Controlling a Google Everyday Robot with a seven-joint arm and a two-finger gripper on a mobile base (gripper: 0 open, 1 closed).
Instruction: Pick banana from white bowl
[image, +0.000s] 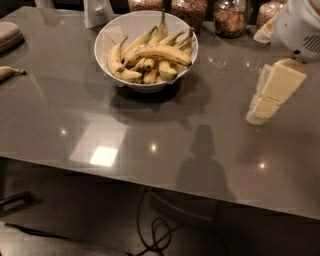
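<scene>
The white bowl (112, 37) stands at the back middle of the grey table and holds several yellow bananas. The banana (162, 52), the longest one, lies across the top of the pile, gently curved, with a dark end at its left. My gripper (263, 106), cream-coloured below a white wrist (302, 25), hangs over the table to the right of the bowl. It is well apart from the bowl and holds nothing that I can see.
Glass jars (231, 17) with grains line the back edge behind the bowl. A white object (97, 12) stands at the back left. A loose banana (9, 72) and a grey pad (7, 35) lie at the far left. Cables (160, 235) lie on the floor below the front edge.
</scene>
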